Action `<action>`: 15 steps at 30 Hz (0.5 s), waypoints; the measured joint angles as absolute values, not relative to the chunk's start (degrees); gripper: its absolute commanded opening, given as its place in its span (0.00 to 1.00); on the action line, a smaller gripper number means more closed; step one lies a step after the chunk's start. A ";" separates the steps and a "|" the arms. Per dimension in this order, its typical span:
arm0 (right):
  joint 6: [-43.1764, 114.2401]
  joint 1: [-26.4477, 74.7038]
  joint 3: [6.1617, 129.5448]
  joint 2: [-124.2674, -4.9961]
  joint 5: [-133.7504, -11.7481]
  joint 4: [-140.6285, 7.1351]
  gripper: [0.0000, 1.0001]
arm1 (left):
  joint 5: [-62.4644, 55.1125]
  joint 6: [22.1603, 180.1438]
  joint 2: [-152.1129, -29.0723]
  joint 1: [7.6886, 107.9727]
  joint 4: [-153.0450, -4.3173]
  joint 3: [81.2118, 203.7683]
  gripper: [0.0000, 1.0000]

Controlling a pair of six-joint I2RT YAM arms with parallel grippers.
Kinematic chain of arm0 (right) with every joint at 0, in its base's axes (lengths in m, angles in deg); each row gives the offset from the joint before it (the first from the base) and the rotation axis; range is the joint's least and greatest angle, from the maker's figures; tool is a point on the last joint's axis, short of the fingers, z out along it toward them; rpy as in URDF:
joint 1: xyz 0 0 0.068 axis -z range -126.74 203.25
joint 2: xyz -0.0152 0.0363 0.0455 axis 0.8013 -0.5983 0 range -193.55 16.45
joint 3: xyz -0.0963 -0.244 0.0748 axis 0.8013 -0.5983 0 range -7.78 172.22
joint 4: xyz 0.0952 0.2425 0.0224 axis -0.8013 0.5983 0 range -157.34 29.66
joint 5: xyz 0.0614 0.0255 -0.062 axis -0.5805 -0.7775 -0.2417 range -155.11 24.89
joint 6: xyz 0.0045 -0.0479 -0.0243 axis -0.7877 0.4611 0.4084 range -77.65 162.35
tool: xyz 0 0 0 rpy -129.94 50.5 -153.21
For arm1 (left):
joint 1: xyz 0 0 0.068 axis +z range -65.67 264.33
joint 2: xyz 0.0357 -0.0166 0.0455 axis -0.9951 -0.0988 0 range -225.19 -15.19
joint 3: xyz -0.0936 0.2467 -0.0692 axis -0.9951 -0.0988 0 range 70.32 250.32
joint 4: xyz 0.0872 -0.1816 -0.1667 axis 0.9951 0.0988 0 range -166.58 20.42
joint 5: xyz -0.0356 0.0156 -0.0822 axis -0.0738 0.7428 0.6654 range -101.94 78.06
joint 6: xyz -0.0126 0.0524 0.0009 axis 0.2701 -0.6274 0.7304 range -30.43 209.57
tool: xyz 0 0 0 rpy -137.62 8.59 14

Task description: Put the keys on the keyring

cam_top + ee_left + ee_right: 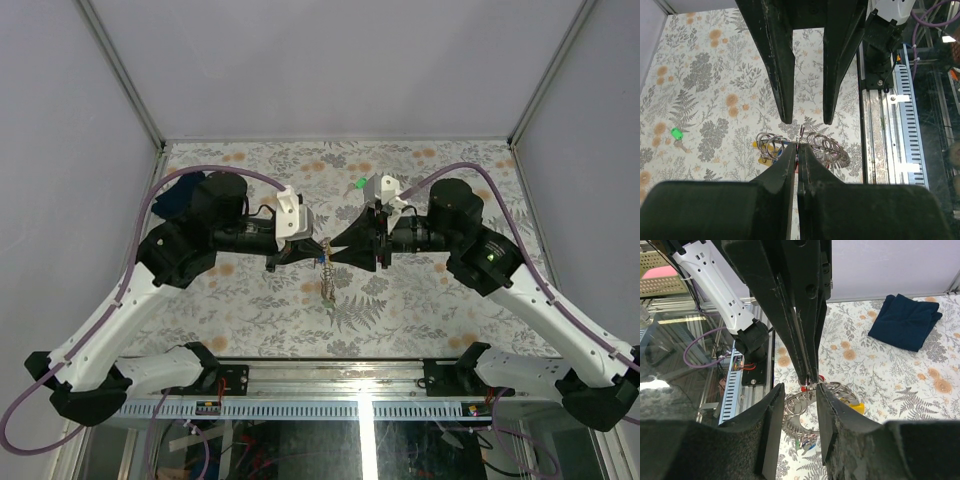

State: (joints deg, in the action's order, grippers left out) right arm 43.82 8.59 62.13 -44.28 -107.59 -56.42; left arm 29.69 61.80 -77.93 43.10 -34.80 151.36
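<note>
The keyring (825,147) is held up above the middle of the bench (420,300), its silvery coils spreading to either side of the left pincer (797,150). That pincer is clenched, its two tips pressed together with no gap, and it seems to pinch the ring right at its tips. A thin chain (327,280) trails from the ring toward the near edge. Tagged keys are bunched at the coils: a yellow tag (857,407) shows beside them, and a speck of red lies at the pinch point. The rest is too small to tell apart.

The right pincer (798,390) faces the left one head-on with its fingers parted and nothing between them – the left tips point into that gap. From overhead, both sets of black fingers cover most of the ring.

One key with a green tag (676,133) lies loose on the flowered bench, well apart from the bunch. A folded dark blue cloth (905,320) rests at the far left corner, partly hidden by the left arm in the overhead view.
</note>
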 measured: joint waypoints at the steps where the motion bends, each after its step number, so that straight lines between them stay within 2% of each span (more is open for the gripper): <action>1: 43.82 8.59 62.13 -44.56 -107.59 -56.40 0.37 | 29.45 61.37 -78.08 42.97 -34.14 151.51 0.00; 12: 43.91 8.59 62.24 -46.60 -107.70 -55.55 0.33 | 27.85 59.86 -78.65 42.14 -32.31 152.12 0.00; 15: 43.91 8.59 62.39 -47.12 -107.81 -55.16 0.29 | 27.61 59.68 -78.67 41.94 -32.31 152.21 0.00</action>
